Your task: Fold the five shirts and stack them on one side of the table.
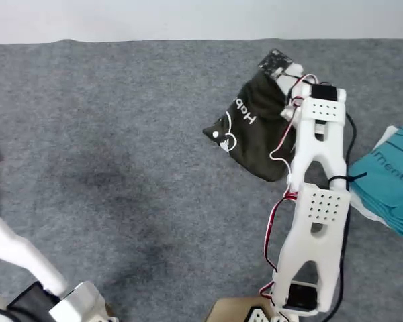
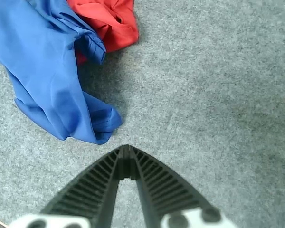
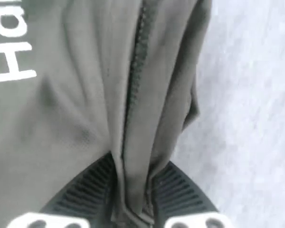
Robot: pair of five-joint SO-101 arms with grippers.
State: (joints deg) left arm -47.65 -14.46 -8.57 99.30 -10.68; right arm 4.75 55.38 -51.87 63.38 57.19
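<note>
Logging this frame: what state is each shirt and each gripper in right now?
black shirt: bunched up, a fold of it pinched by the right gripper.
teal shirt: looks folded, lying flat.
blue shirt: crumpled, not folded, on the table.
red shirt: crumpled, touching the blue shirt.
left gripper: shut, empty, over bare table.
right gripper: shut on the black shirt.

Black shirt (image 1: 255,141), white print, 1 o'clock; teal shirt (image 1: 397,184), dark lettering, 3 o'clock. Blue shirt (image 2: 42,71) and red shirt (image 2: 111,21) plain. Grey mottled table (image 1: 121,134); white arm (image 1: 319,201).
</note>
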